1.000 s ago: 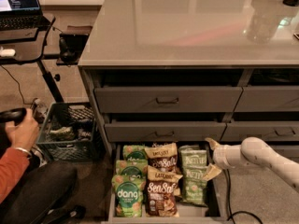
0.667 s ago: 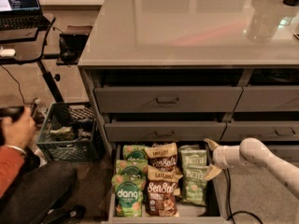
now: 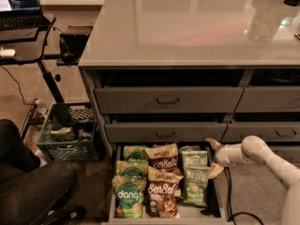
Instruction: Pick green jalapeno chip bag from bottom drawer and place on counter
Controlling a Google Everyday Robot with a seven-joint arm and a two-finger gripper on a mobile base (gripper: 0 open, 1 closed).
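The bottom drawer (image 3: 114, 197) is pulled open and holds three rows of snack bags. Two pale green jalapeno chip bags lie in the right row, one at the back (image 3: 194, 158) and one in front (image 3: 195, 185). My gripper (image 3: 212, 157) is open and empty. It hovers at the drawer's right edge, just right of the two pale green bags, fingers pointing left. The white arm comes in from the lower right. The glossy grey counter (image 3: 187, 27) spans the top.
Bright green "dang" bags (image 3: 128, 196) fill the left row and brown "Sea Salt" bags (image 3: 162, 191) the middle. Two shut drawers (image 3: 168, 100) sit above. A crate (image 3: 70, 137), a laptop desk (image 3: 23, 46) and a seated person's legs (image 3: 33, 182) are left. A cable (image 3: 229, 196) hangs by the drawer.
The person's hand and orange sleeve at the left have dropped out of view. My gripper has edged slightly down beside the pale green bags.
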